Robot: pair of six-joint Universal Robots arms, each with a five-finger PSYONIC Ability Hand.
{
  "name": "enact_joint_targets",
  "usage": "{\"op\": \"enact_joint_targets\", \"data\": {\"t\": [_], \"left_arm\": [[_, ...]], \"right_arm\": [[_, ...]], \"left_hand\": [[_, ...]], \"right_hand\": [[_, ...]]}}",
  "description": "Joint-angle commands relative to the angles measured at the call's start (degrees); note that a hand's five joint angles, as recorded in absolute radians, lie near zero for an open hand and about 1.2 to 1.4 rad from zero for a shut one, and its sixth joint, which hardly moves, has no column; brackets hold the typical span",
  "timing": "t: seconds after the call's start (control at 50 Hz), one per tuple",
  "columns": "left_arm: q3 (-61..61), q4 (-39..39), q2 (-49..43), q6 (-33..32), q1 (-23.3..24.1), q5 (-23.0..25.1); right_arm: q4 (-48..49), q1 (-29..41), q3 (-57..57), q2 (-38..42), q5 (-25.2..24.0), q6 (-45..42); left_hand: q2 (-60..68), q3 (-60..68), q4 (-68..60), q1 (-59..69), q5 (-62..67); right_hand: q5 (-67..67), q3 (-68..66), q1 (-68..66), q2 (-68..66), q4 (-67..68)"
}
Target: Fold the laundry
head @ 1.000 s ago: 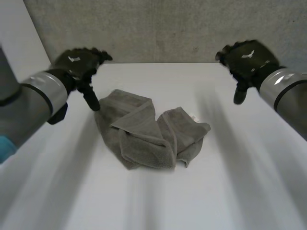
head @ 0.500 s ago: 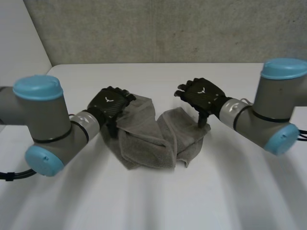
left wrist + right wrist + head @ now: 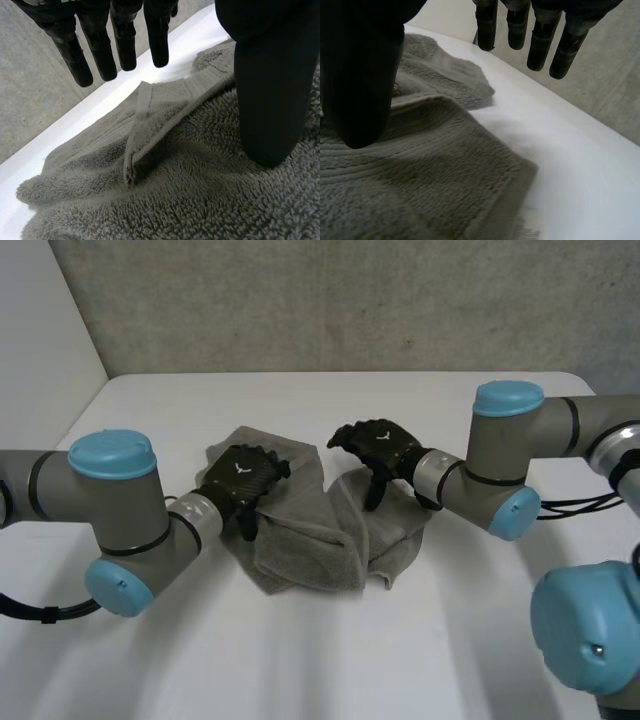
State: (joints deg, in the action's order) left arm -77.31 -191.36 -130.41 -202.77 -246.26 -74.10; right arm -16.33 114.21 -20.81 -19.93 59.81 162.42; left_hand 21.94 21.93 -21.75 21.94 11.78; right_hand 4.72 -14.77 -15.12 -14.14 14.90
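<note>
both hands moved in closer over the towel (image 3: 310, 535) vs half a sec ago, and the right hand (image 3: 383, 445) slid twd the middle. 1 grey towel, crumpled, lying mid table (image 3: 300, 660). 2 hands on it: left hand (image 3: 240, 473) at the left part, fingers (image 3: 100, 55) straight, thumb (image 3: 270, 100) tip pressing the cloth, not gripping. right hand over the right part, fingers straight too, holding nothing, can't tell if its thumb touches.

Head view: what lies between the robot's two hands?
A crumpled fold of the grey towel lies between the left hand and the right hand, as the head view shows.
</note>
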Motion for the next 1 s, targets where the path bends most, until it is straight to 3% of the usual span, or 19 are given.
{"op": "enact_joint_targets", "data": {"t": [0.02,0.18,0.34,0.38,0.56,0.66,0.7,0.78,0.9,0.98,1.0], "left_arm": [[0.67,-0.33,-1.51,-0.09,-0.01,-0.17],[0.76,-0.42,-1.86,-0.17,-0.01,-0.17],[0.85,-0.42,-0.99,-0.17,-0.09,-0.61],[0.85,-0.5,-0.37,-0.17,-0.18,-0.87],[0.06,-2.17,6.38,-0.09,-1.23,-4.82],[-0.38,-4.1,10.87,1.05,-2.64,-7.37],[-0.73,-4.8,12.27,1.58,-2.64,-7.9],[-3.27,-5.08,16.93,5.09,-2.64,-8.69],[-10.23,-4.02,21.96,5.45,-2.47,-8.34],[-22.49,-2.7,29.22,4.84,-2.55,-7.64],[-22.53,-2.7,29.25,4.84,-2.55,-7.64]], "right_arm": [[-1.08,0.93,2.71,2.17,0.22,0.09],[-1.43,1.89,2.53,2.97,-0.22,0.01],[-2.04,2.16,2.8,2.17,-0.4,0.01],[-1.96,2.16,2.88,0.78,0.48,0.09],[-1.87,0.84,1.92,-5.3,2.15,1.41],[-1.51,-2.94,0.51,-9.95,6.99,5.02],[-0.38,-4.52,-2.11,-14.24,9.44,7.2],[1.83,-5.58,-7.75,-20.06,9.36,7.57],[3.58,-5.93,-20.81,-28.4,9.18,4.15],[3.06,-5.58,-26.56,-30.26,9.18,-0.61],[2.97,-5.49,-29.43,-31.04,9.18,-3.74]], "left_hand": [[10.12,10.13,-10.3,10.12,10.28],[25.75,25.76,-25.93,25.75,25.91],[48.27,48.28,-48.46,48.27,48.43],[52.49,52.5,-52.68,52.49,52.65],[54.22,54.22,-54.4,54.21,54.38],[53.21,53.22,-53.39,53.21,53.37],[53.21,53.21,-53.39,53.2,53.37],[52.71,52.71,-52.89,52.7,52.86],[51.69,51.7,-51.88,51.69,51.85],[51.02,51.03,-51.21,51.02,51.18],[51.02,51.03,-51.2,51.02,51.18]], "right_hand": [[6.63,-6.59,-6.23,-7.21,6.46],[23.96,-23.91,-23.55,-24.54,23.78],[52.22,-52.17,-51.81,-52.8,52.04],[65.21,-65.16,-64.8,-65.79,65.03],[65.28,-65.23,-64.88,-65.86,65.1],[65.28,-65.23,-64.88,-65.86,65.1],[65.28,-65.23,-64.88,-65.86,65.1],[65.28,-65.23,-64.88,-65.86,65.1],[65.28,-65.23,-64.88,-65.86,65.1],[65.28,-65.23,-64.88,-65.86,65.1],[54.18,-54.13,-53.78,-54.76,54.01]]}}
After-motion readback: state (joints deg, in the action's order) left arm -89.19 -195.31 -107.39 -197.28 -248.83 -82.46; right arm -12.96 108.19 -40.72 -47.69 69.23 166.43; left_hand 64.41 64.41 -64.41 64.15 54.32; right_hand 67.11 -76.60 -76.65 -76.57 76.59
